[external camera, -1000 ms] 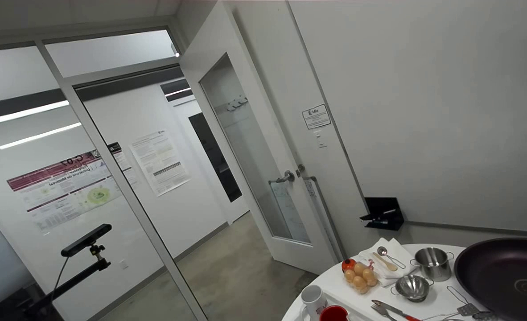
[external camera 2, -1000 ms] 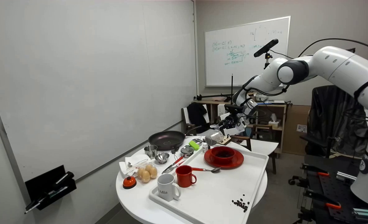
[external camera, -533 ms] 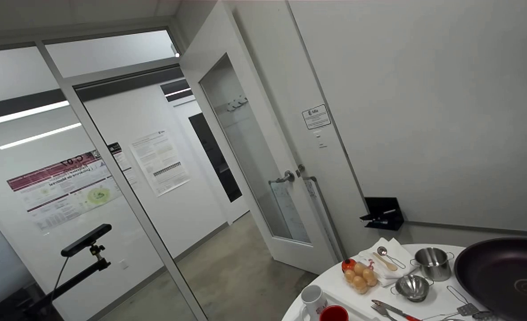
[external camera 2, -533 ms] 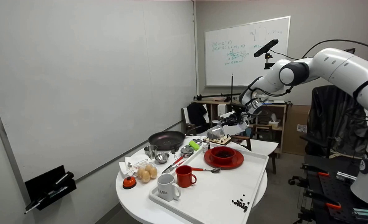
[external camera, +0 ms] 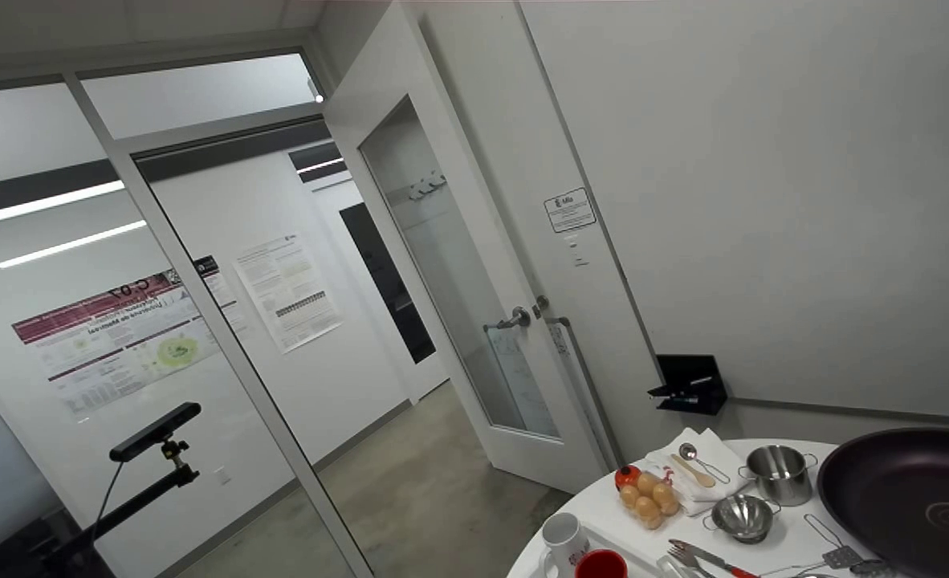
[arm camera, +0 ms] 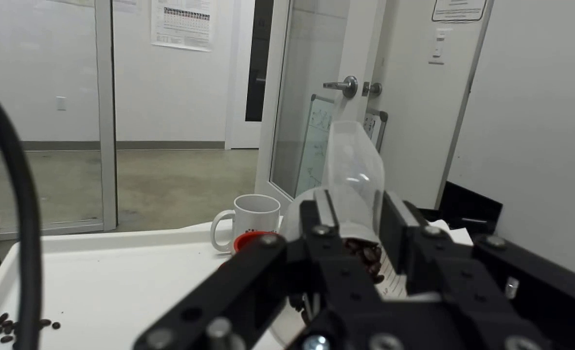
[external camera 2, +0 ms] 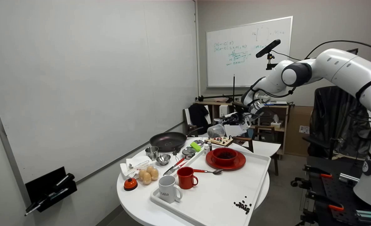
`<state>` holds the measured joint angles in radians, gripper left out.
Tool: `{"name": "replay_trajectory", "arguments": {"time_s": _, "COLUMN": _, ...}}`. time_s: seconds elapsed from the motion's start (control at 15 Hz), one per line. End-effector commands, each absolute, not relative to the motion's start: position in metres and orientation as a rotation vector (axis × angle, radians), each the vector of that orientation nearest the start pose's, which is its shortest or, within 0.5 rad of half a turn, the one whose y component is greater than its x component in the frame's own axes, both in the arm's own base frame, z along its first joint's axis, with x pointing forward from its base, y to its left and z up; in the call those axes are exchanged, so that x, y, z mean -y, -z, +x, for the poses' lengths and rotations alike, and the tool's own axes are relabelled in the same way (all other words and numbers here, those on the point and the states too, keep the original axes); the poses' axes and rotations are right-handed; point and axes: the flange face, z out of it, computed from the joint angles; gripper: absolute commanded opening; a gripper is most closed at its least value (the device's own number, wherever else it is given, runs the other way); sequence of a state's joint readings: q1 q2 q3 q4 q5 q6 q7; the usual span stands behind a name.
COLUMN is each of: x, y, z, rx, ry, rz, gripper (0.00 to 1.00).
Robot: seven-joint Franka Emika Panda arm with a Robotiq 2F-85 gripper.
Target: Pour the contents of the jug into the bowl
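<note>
We see the jug (external camera 2: pixel 216 131) in the air at the end of the arm (external camera 2: pixel 303 73), its handle (arm camera: pixel 351 170) standing between the fingers (arm camera: pixel 392 238) of the gripper (arm camera: pixel 358 209) and its body just past and below their tips in the wrist view, where they hide much of it. The fingers are only partly apart, brought in on the handle from both sides, and the handle is what they grip; their lower parts are blurred, so we cannot follow the contact all the way down. In an exterior view the jug leans well off upright and shows past the far edge of the tray (external camera 2: pixel 212 191), in front of a board (external camera 2: pixel 219 142) by the far edge of the table (external camera 2: pixel 137 204); how it stands over the bowl (external camera 2: pixel 225 162) we cannot tell. Dark beans (arm camera: pixel 364 255) show between the fingers in the wrist view; whether they lie inside the jug or are seen through its clear side we cannot tell. The bowl sits on a plate (external camera 2: pixel 241 163) near the tray's far edge, with dark contents (external camera 2: pixel 225 155) in it. More beans lie loose on the tray, near its edge on the robot's side. We find a white mug (external camera 2: pixel 168 190) near a corner of the tray well apart from the bowl, and a red mug (external camera 2: pixel 185 179) just beside it.
</note>
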<state>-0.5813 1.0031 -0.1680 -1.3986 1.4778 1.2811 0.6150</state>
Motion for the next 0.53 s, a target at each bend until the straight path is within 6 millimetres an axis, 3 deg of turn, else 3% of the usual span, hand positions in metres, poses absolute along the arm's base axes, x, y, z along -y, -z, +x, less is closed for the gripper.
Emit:
{"name": "replay_trajectory", "arguments": {"time_s": 0.0, "x": 0.3316, "y": -0.1433, "z": 0.5802, "rx": -1.230, "ry": -0.836, "rz": -0.931, "gripper": 0.10}}
{"name": "replay_trajectory", "arguments": {"time_s": 0.47, "x": 0.3368, "y": -0.1347, "z": 0.5716, "rx": -1.191, "ry": -0.847, "rz": -0.874, "gripper": 0.10}}
